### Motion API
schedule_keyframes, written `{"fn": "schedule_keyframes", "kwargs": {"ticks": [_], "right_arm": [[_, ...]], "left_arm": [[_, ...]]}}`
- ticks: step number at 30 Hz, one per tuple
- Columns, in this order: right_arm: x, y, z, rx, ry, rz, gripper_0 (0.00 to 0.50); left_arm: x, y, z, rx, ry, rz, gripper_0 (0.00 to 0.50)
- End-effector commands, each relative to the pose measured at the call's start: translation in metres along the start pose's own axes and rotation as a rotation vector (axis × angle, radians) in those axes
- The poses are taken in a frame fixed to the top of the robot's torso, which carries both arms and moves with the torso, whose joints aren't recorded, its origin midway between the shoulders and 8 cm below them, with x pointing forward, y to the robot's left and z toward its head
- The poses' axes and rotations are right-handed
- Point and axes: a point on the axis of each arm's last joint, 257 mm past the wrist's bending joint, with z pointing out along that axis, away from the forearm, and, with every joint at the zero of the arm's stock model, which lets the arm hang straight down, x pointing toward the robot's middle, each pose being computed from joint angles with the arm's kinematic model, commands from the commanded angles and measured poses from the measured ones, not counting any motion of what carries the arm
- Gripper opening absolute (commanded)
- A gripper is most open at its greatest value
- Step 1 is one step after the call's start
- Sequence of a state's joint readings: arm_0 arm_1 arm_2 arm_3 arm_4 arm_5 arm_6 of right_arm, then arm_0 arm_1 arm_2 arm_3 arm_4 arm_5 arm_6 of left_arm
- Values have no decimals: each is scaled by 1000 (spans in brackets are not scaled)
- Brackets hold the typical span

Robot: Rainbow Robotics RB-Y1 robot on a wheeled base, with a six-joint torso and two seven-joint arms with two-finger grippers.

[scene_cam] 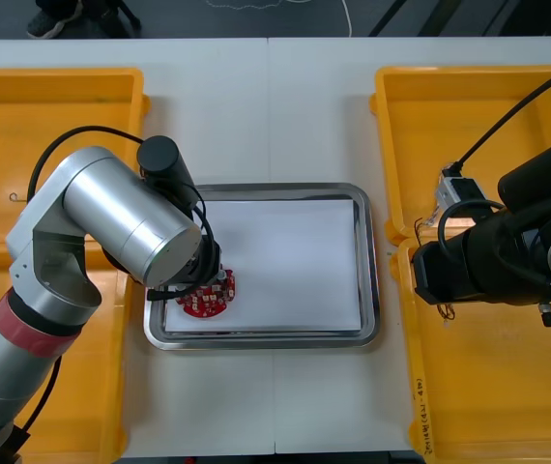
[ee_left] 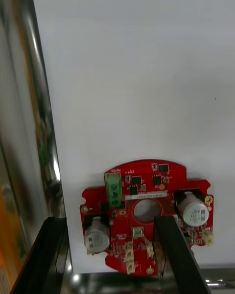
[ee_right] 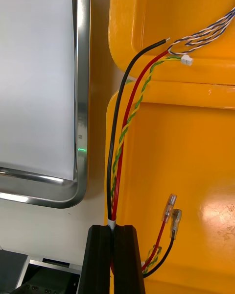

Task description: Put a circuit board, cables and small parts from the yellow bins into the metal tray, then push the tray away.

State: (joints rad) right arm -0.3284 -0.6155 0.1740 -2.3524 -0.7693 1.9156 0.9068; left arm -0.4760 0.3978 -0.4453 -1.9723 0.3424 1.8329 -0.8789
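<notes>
A round red circuit board (ee_left: 147,210) (scene_cam: 206,298) lies flat on the white inside of the metal tray (scene_cam: 367,253), in its near left corner. My left gripper (ee_left: 108,220) hangs open just above it: one finger (ee_left: 51,255) is over the tray's rim (ee_left: 34,103), the other finger (ee_left: 171,255) over the board. My right gripper (ee_right: 116,235) is shut on a bundle of black, red and yellow cables (ee_right: 120,142) at the inner wall of the right bins, beside the tray's rim (ee_right: 81,78). The bundle's ends (scene_cam: 428,228) show by the right arm (scene_cam: 507,253).
Two yellow bins stand at the left (scene_cam: 53,145) (scene_cam: 101,406) and two at the right (scene_cam: 469,126) (scene_cam: 488,387). A twisted blue and white cable (ee_right: 210,32) lies in the right back bin. Cable terminals (ee_right: 172,213) dangle over the right front bin.
</notes>
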Motion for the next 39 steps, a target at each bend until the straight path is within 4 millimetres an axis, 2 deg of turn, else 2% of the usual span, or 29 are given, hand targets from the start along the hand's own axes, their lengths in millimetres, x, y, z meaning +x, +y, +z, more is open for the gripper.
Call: {"fn": "schedule_keyframes", "kwargs": {"ticks": [1, 10, 15, 19, 24, 33, 39], "right_arm": [[-3, 0, -7, 18, -23, -35, 0], [0, 4, -9, 0, -6, -95, 0], [1, 22, -13, -35, 6, -189, 0], [0, 28, -8, -9, 2, -302, 0], [2, 39, -1, 3, 18, -436, 0], [-9, 58, 9, -10, 21, -650, 0], [-14, 69, 22, 16, 35, -787, 0]], "left_arm": [[-8, 1, -30, 24, -33, 40, 500], [-45, 4, -71, 85, -155, -7, 500], [-63, 21, -91, 80, -225, -50, 500], [-74, 33, -105, 76, -262, -67, 500], [-84, 58, -119, 63, -271, -73, 500], [-98, 106, -146, 27, -293, -94, 500], [-108, 140, -157, -8, -275, -118, 500]]}}
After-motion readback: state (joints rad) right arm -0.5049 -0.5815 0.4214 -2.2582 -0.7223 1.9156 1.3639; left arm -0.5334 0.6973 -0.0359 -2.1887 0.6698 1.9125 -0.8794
